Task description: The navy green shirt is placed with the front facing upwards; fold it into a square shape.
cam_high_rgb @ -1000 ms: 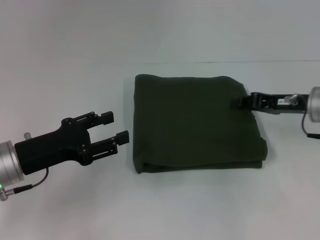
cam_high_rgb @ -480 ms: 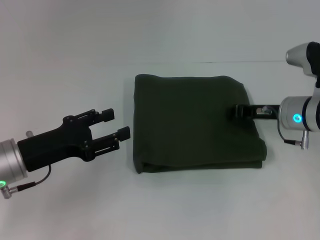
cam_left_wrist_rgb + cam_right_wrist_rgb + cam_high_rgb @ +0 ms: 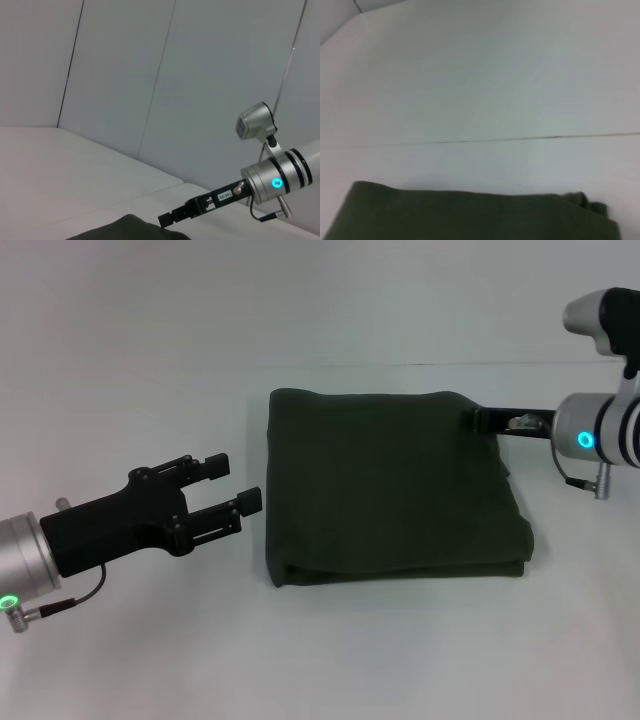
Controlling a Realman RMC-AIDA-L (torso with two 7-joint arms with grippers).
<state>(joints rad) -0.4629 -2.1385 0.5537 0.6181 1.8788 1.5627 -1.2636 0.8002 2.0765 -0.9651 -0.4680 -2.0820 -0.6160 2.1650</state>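
The navy green shirt [image 3: 390, 485] lies folded into a rough square in the middle of the white table, plain dark olive cloth on top. Its layered edges show along the near side. My left gripper [image 3: 233, 483] hovers open just left of the shirt's left edge, with nothing between its fingers. My right gripper [image 3: 485, 420] sits at the shirt's far right corner, seen edge-on as a thin black bar. The left wrist view shows that right gripper [image 3: 167, 219] just above the shirt's edge [image 3: 125, 229]. The right wrist view shows only the shirt's far edge [image 3: 470, 217].
The white table [image 3: 330, 660] spreads around the shirt on all sides. A pale wall [image 3: 320, 300] stands behind its far edge. No other objects are in view.
The right gripper has slid along the shirt's right edge toward the far corner, and its wrist has come up. The left gripper has barely shifted. The shirt's shape is unchanged.
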